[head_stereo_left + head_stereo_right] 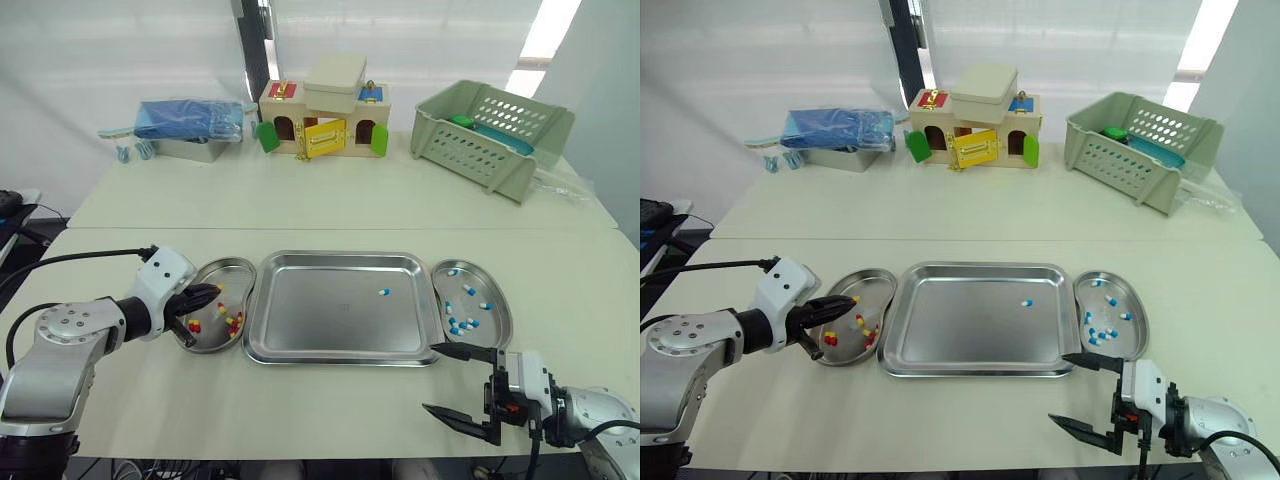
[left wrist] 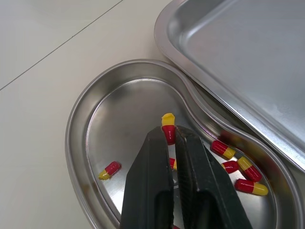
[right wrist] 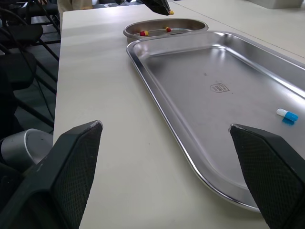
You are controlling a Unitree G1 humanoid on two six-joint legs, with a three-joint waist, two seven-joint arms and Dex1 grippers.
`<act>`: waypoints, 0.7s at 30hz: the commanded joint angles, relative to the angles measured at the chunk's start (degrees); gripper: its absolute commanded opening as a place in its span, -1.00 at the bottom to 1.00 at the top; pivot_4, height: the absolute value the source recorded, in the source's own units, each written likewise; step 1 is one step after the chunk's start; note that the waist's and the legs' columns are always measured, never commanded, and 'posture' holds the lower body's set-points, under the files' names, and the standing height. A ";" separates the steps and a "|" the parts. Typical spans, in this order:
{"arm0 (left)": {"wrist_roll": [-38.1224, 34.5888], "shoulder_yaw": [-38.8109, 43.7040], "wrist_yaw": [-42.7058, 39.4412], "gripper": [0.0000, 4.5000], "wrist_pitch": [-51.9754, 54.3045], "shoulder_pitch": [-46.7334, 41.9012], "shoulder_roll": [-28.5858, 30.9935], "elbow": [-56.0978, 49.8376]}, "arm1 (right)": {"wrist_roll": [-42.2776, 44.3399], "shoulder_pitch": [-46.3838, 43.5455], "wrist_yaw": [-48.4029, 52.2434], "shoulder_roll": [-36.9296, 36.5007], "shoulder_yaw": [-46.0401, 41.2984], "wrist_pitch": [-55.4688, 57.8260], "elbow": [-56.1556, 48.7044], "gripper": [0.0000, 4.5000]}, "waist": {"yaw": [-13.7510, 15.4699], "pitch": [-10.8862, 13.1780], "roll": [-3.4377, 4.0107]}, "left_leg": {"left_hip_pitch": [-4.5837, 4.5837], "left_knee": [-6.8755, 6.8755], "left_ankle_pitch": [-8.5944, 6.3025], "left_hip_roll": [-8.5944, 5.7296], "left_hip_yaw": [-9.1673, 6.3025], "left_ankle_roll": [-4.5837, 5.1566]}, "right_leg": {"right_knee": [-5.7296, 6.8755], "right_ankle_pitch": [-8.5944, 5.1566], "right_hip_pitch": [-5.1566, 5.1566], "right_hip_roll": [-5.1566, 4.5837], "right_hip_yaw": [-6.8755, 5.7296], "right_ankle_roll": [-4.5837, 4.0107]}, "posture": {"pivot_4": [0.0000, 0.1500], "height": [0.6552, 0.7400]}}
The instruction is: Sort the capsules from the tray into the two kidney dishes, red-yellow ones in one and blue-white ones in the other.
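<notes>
- Clamped on a red-yellow capsule (image 2: 167, 127) at the left gripper (image 2: 169, 134) tips, just above the kidney dish (image 2: 76, 125).
- Spread wide and empty at the right gripper (image 1: 430, 377); ahead of it, a blue-white capsule (image 1: 384, 292) lying in the tray (image 1: 340, 256).

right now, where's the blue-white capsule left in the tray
In the head views the blue-white capsule lies alone in the tray, toward its right side, nearest the right kidney dish.
</notes>
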 commanded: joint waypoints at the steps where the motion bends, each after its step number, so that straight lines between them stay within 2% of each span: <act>1: -0.26 -0.13 0.13 -0.67 -0.81 0.15 1.34 -0.53 | 0.69 -0.01 -0.09 -0.10 -0.88 -1.03 -0.55 1.00 | -0.01 0.00 0.00 | 0.00 0.00 0.00 0.00 0.00 0.00 | 0.00 0.00 0.00 0.00 0.00 0.00 | 1.00 1.00; 12: -0.81 -0.91 -0.19 0.89 -1.06 -0.28 2.04 0.02 | 0.51 0.36 -0.48 -0.33 -0.95 -0.60 -1.17 1.00 | -0.01 0.00 0.00 | 0.00 0.00 0.00 0.00 0.00 0.00 | 0.00 0.00 0.00 0.00 0.00 0.00 | 1.00 1.00; 13: -0.86 -0.97 -0.20 0.98 -1.03 -0.36 2.08 0.07 | 0.55 0.50 -0.48 -0.39 -1.01 -0.59 -1.27 1.00 | -0.01 0.00 0.00 | 0.00 0.00 0.00 0.00 0.00 0.00 | 0.00 0.00 0.00 0.00 0.00 0.00 | 1.00 1.00; 21: -4.08 2.52 -1.96 0.98 -3.60 -0.31 1.88 1.73 | 3.10 0.66 -2.08 -1.90 -4.49 2.31 -2.85 1.00 | -0.01 0.00 0.00 | 0.00 0.00 0.00 0.00 0.00 0.00 | 0.00 0.00 -0.01 0.00 0.01 0.00 | 1.00 1.00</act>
